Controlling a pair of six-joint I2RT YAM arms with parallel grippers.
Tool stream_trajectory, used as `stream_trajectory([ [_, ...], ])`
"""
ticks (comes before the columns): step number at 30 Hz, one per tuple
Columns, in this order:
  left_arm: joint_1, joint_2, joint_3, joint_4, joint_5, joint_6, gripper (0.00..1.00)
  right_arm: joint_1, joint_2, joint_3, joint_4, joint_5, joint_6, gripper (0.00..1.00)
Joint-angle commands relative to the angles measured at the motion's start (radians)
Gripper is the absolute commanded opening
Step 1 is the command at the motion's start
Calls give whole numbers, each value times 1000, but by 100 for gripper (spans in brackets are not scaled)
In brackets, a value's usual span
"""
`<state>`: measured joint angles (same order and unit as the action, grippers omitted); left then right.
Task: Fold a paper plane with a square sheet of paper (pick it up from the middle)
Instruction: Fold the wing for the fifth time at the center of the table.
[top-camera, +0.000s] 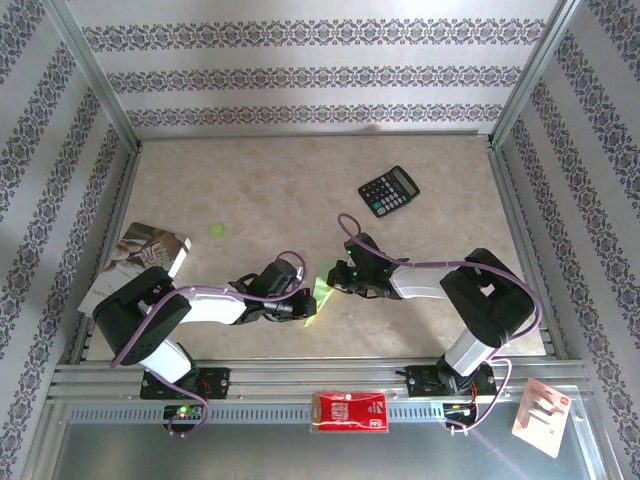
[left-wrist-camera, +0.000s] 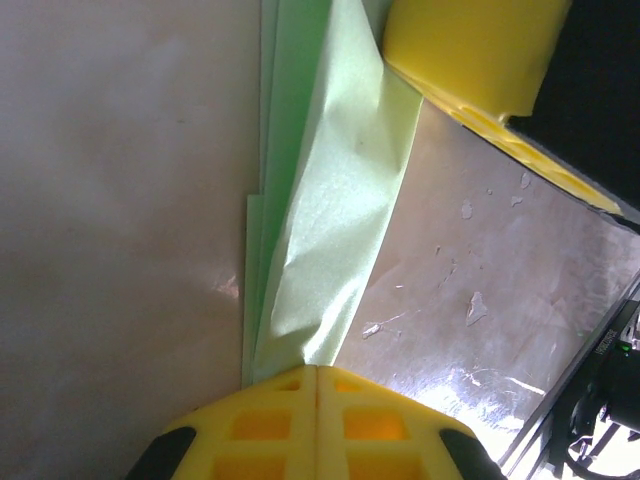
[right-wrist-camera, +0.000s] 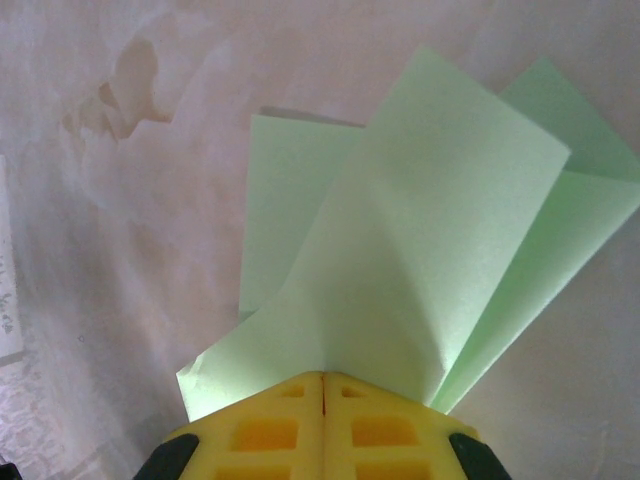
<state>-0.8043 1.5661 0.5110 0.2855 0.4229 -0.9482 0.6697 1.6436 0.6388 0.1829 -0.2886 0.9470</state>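
Little writing can be read here: the red-and-white packet (top-camera: 350, 410) lying on the metal rail at the near edge carries white markings too small to make out, the white card with a red corner (top-camera: 543, 415) at the near right is just as illegible, and the keys and display of the black calculator (top-camera: 389, 191) toward the far right of the bench (top-camera: 260, 180) are too small to read. A printed booklet (top-camera: 140, 262) lies at the left edge of the bench, its cover a blur of pale pictures, and a tiny round green dot (top-camera: 217, 230) sits just beyond it. The square sheet of paper (top-camera: 323, 293), light green and already creased into several overlapping layers, is near the front middle of the bench, caught between the two arms. The left gripper (top-camera: 308, 300) has its yellow fingers (left-wrist-camera: 270, 420) clenched together on one end of the sheet (left-wrist-camera: 330, 230), which rises off the bench in a buckled flap toward the right gripper (top-camera: 335, 285), whose yellow finger (left-wrist-camera: 470, 50) shows at the other end. In the right wrist view, the right gripper (right-wrist-camera: 322, 400) is likewise clamped tight on the paper (right-wrist-camera: 420, 250), with folded panels fanning out beyond its fingers (right-wrist-camera: 390, 430) and lower layers lying flat on the bench.
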Motion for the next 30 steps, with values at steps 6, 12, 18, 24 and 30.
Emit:
stream_trajectory([
  [6,-20,-26,-61,-86,18,-30,4,-17,35,-33,-110,62,-8,3],
  [12,-35,-49,-76,-110,17,-38,4,-17,38,-29,-115,65,-7,2],
  [18,-47,-53,-96,-109,22,-52,3,-17,42,-25,-120,66,-7,2],
  [24,-59,-76,-106,-135,15,-55,3,-18,42,-24,-123,67,-8,2],
  [30,-74,-79,-125,-149,18,-64,2,-18,39,-27,-123,68,-8,1],
])
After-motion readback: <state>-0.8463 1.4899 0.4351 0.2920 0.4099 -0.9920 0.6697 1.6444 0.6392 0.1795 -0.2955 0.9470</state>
